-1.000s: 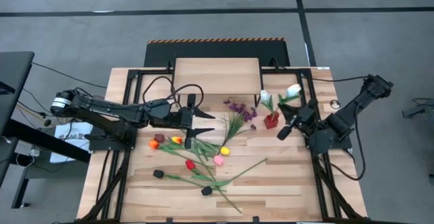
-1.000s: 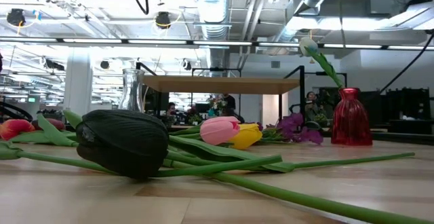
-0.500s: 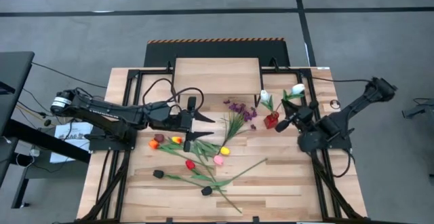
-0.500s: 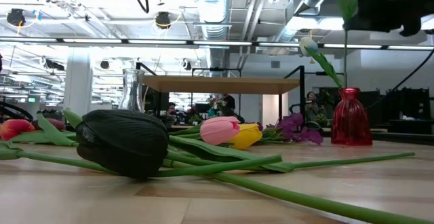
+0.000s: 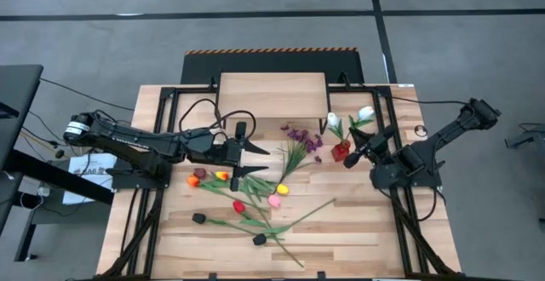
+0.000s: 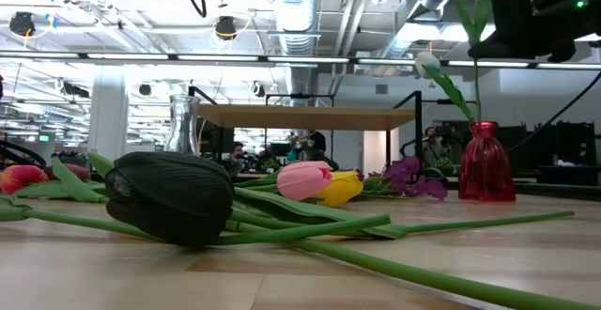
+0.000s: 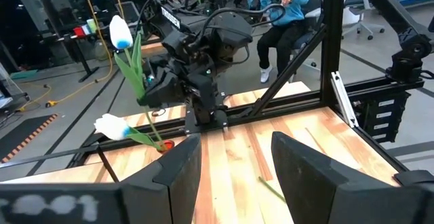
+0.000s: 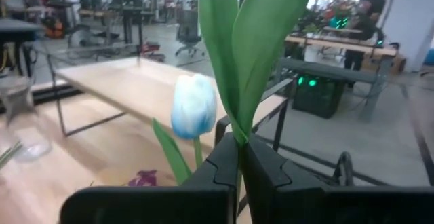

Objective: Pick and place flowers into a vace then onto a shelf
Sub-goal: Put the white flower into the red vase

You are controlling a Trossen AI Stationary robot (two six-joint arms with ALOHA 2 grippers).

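My right gripper (image 5: 350, 159) is shut on a white tulip (image 5: 366, 112) and stands just right of the red vase (image 5: 341, 151). The tulip stands upright, and its stem runs down to the vase mouth (image 6: 483, 125). A second white tulip (image 5: 333, 121) sticks out of the same vase. My left gripper (image 5: 255, 159) is open and hovers over the table's middle, beside loose flowers (image 5: 247, 197) that lie flat on the table. The light-wood shelf (image 5: 272, 94) stands at the far edge. The black tulip (image 6: 169, 197) lies nearest the low camera. My right gripper pinches the white tulip's green stem (image 8: 239, 140) between its two fingers, just below the leaves (image 8: 237, 47). The fingers come level from the table's right and lie across the stem. The tulip is upright, head up (image 7: 121, 32), its lower stem at the red vase (image 7: 163, 144).
A clear glass vase (image 6: 183, 122) stands left of the shelf's legs in the low view. A purple sprig (image 5: 300, 136) lies left of the red vase. People sit at desks beyond the table (image 7: 281, 7). Black frame rails (image 5: 400, 213) run along both table sides.
My right gripper has moved toward the red vase and a little toward the table's left, carrying the white tulip. In the low view the gripper and the stem have come into view, and the stem now stands upright over the vase mouth.
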